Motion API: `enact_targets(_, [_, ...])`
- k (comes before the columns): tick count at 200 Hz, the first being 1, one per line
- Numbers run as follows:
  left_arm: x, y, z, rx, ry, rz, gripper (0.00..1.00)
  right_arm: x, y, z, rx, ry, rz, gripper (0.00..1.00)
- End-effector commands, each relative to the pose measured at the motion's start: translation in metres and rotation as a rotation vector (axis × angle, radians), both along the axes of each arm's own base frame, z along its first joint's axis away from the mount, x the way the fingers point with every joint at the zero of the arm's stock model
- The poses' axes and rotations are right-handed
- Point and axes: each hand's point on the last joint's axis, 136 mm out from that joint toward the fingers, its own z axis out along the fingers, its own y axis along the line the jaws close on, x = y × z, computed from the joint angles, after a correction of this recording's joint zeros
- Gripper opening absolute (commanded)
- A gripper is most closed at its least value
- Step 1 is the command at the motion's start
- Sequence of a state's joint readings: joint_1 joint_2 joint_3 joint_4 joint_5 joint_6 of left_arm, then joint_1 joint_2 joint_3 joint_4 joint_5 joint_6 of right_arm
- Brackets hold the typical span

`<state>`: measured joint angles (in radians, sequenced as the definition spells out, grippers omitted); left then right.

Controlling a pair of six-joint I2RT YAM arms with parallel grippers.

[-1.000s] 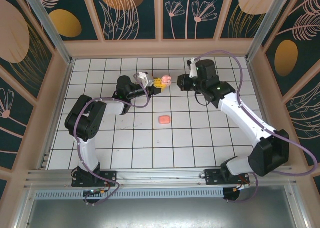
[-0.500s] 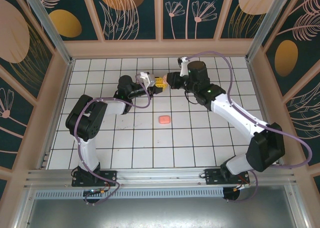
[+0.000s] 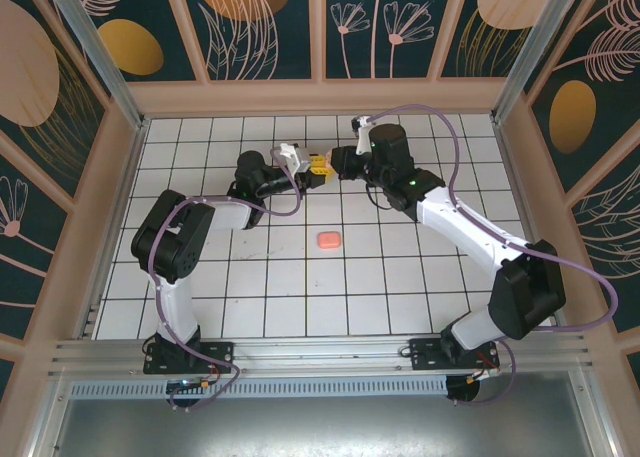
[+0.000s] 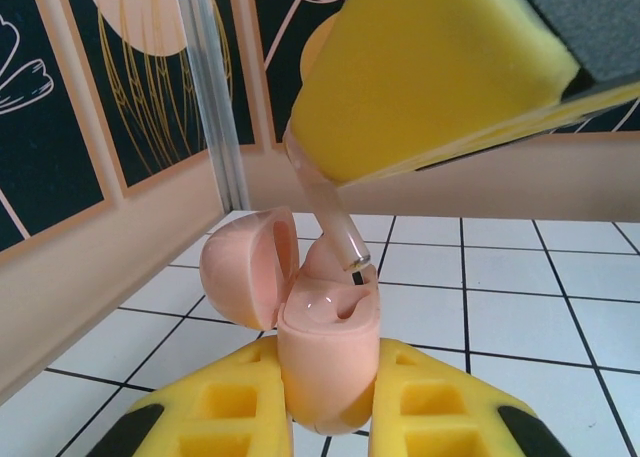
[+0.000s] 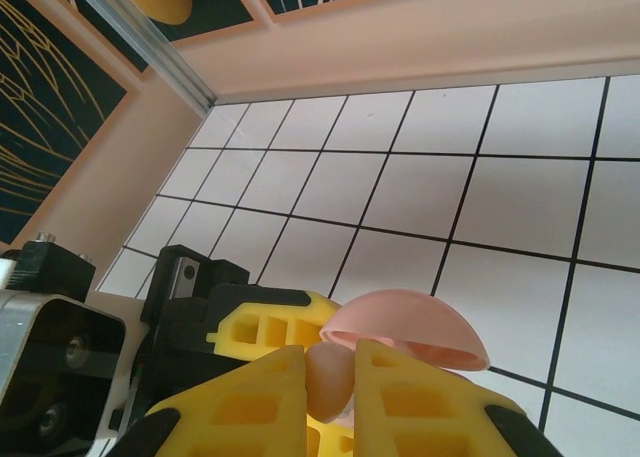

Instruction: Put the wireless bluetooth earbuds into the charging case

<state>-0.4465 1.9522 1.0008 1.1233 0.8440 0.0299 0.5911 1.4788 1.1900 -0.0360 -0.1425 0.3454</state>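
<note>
Right gripper [image 3: 337, 164] has swung in, pinched on an earbud [image 4: 331, 219], its stem now dipping into the open charging case [image 4: 325, 362] the left gripper [image 3: 319, 168] clamps above the bench [image 3: 400, 277]. Nearly seated, I reckon.

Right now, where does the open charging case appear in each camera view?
Top external: charging case upper middle, mostly hidden at the left gripper tip.
Left wrist: case lower centre, lid open leftward.
Right wrist: case lower centre, domed lid.
Shared landmark: that gripper's yellow fingers clamping it.
</note>
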Motion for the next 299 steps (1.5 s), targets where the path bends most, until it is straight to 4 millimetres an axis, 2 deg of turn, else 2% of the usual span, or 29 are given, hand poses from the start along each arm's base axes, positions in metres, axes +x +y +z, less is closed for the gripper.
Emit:
enact_targets(1, [0.0,-0.003,0.019,-0.042,-0.041,-0.002,0.11,0.002,-0.003,-0.015,-0.059,0.008,-0.028,0.14])
enact_targets(45, [-0.001,-0.003,0.024,-0.055,-0.042,-0.007,0.11,0.006,-0.004,-0.026,-0.092,0.027,-0.049,0.14])
enact_targets(90, [-0.001,-0.003,0.026,-0.06,-0.041,-0.005,0.11,0.008,-0.006,-0.028,-0.118,0.02,-0.069,0.13])
enact_targets(147, [0.003,-0.002,0.032,-0.076,-0.037,0.009,0.11,0.003,-0.013,-0.039,-0.254,0.005,-0.117,0.13])
enact_targets(243, [0.004,-0.002,0.033,-0.078,-0.037,0.019,0.11,0.002,-0.018,-0.037,-0.384,-0.033,-0.156,0.12])
enact_targets(299, [0.012,-0.001,0.035,-0.089,-0.022,0.054,0.11,-0.006,-0.013,-0.04,-0.423,-0.033,-0.199,0.12])
